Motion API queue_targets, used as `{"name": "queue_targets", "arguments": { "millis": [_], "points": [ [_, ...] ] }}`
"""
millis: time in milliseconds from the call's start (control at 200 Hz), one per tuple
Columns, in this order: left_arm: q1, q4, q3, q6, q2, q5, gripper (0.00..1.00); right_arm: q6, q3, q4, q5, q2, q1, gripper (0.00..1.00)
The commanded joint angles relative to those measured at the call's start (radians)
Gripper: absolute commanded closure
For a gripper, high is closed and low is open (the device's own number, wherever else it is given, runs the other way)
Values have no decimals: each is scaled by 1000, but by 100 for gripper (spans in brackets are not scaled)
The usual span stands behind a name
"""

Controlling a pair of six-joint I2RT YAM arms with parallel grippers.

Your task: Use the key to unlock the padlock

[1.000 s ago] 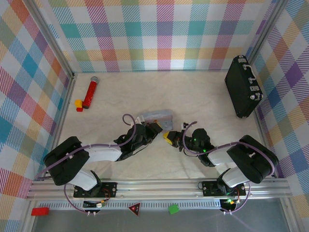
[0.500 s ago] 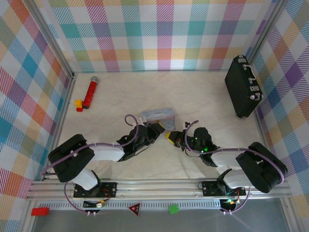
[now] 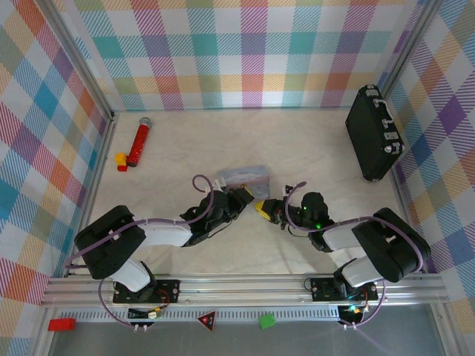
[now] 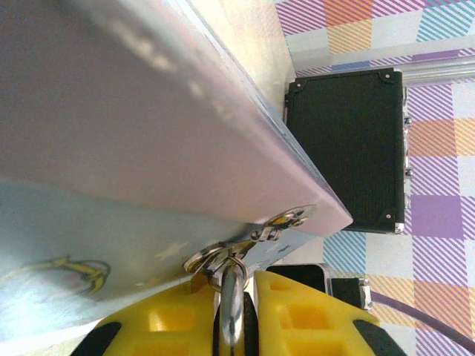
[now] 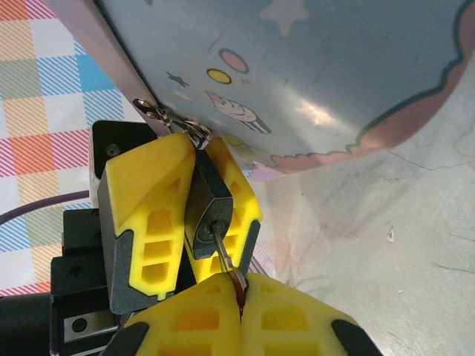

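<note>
The small dark padlock [image 5: 206,209] hangs by its metal shackle [image 4: 233,291] from the hasp [image 4: 288,219] of the pale blue cartoon tin [image 3: 243,176]. My left gripper [image 4: 241,291] is shut on the padlock, with yellow fingers [image 5: 145,215] on both sides of its body. My right gripper [image 5: 241,295] is shut on the thin key [image 5: 223,248], whose tip sits in the keyhole on the padlock's underside. In the top view the left gripper [image 3: 243,197] and right gripper [image 3: 263,208] meet nose to nose just in front of the tin.
A big black briefcase [image 3: 373,133] leans against the right wall. A red microphone-shaped toy [image 3: 138,142] and small yellow and red blocks [image 3: 120,160] lie at the far left. Bare table stretches behind the tin.
The right arm's elbow swung right, then came partly back, and its gripper edged slightly right. Both grippers stay together at the padlock. The tin shifted a little to the right.
</note>
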Motion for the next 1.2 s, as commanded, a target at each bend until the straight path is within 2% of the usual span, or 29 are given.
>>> {"name": "queue_targets", "arguments": {
  "millis": [0, 115, 335, 560, 890, 1195],
  "points": [
    [-123, 78, 61, 0, 21, 334, 95, -22, 94, 65, 85, -19, -13, 100],
    [-132, 79, 87, 7, 43, 351, 95, -33, 109, 68, 78, -17, -13, 100],
    [-134, 61, 105, 3, 70, 366, 94, -108, 155, -35, 65, -71, 15, 100],
    [-123, -1, 83, 13, 31, 324, 86, -132, 133, -80, 76, -100, 16, 100],
    [-84, -97, 61, 49, -32, 278, 81, -159, 103, -149, 88, -139, 27, 100],
    [-56, -81, 42, 48, -46, 261, 76, -190, 99, -249, 112, -184, 53, 100]
  ]
}}
